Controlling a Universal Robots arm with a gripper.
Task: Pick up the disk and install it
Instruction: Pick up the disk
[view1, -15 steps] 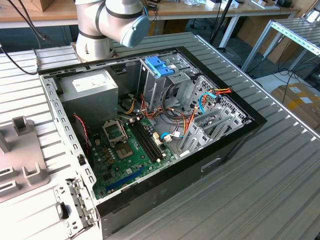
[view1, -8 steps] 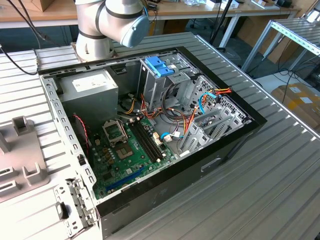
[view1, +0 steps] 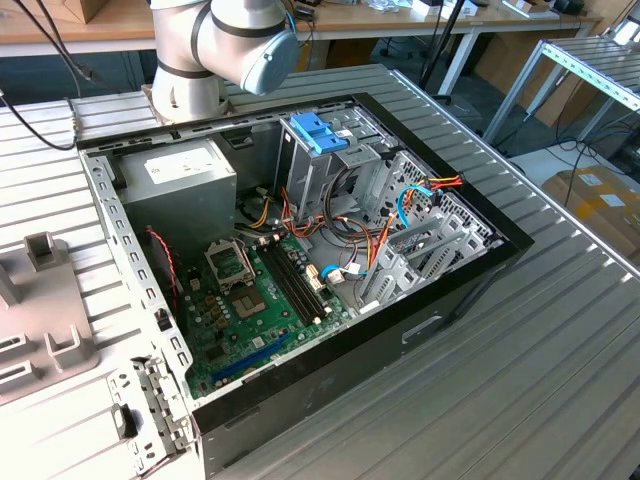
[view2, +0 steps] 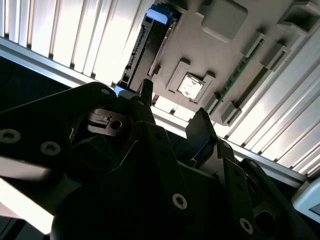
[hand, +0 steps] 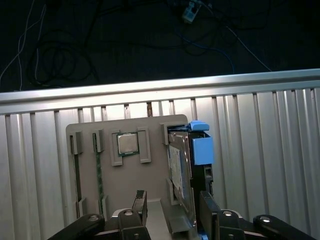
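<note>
The disk (hand: 181, 172) stands on edge in a slot of a grey holder tray (hand: 95, 190), its dark body framed by light-blue rails with a blue end tab (hand: 201, 148). In the second wrist view the disk (view2: 150, 47) lies just beyond the fingertips. My gripper (hand: 174, 209) hovers over the near end of the disk, open, with one dark finger (hand: 140, 204) to one side and the other finger (hand: 208, 206) close by the blue rail. Nothing is held. In the second wrist view the gripper (view2: 172, 112) is also spread apart.
The tray also carries a processor chip (hand: 127, 144) and memory sticks (hand: 99, 172). In the exterior view the tray (view1: 45, 300) sits at the left beside the open computer case (view1: 470, 265), which holds a motherboard (view1: 260, 300), a power supply (view1: 180, 180) and a drive cage with a blue bracket (view1: 320, 130).
</note>
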